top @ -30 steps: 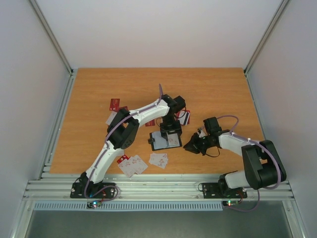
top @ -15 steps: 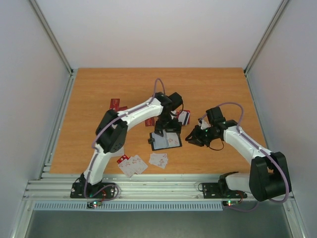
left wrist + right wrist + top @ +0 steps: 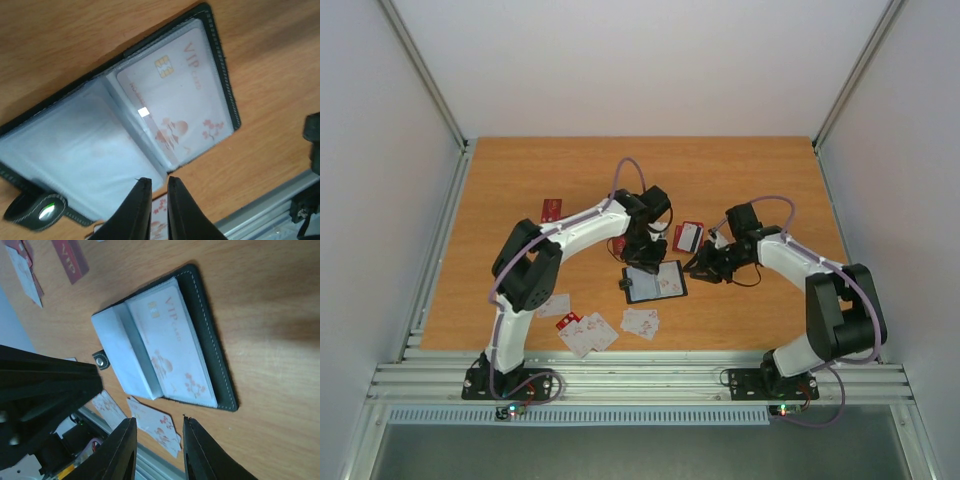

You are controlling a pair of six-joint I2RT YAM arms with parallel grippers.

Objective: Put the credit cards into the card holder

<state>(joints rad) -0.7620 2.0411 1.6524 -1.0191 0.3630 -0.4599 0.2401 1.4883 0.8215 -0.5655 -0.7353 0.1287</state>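
**Holder lying open mid-table**

The holder (image 3: 655,283) is lying open on the table (image 3: 770,180) — a white VIP card (image 3: 177,95) showing in one sleeve. The left gripper (image 3: 155,186) is hovering over it, fingers nearly together, gripping nothing. The right gripper (image 3: 157,427) is hanging alongside, fingers apart — empty. Loose cards (image 3: 588,331) are sitting near the front edge.

"VIP" is read in red on the white card (image 3: 175,95) seated in the card holder (image 3: 60,145), beside a gold chip; smaller print along its edge is illegible. "VIP" is read again on that card from the right wrist, and faintly on a red card (image 3: 70,260) lying on the table (image 3: 270,315).
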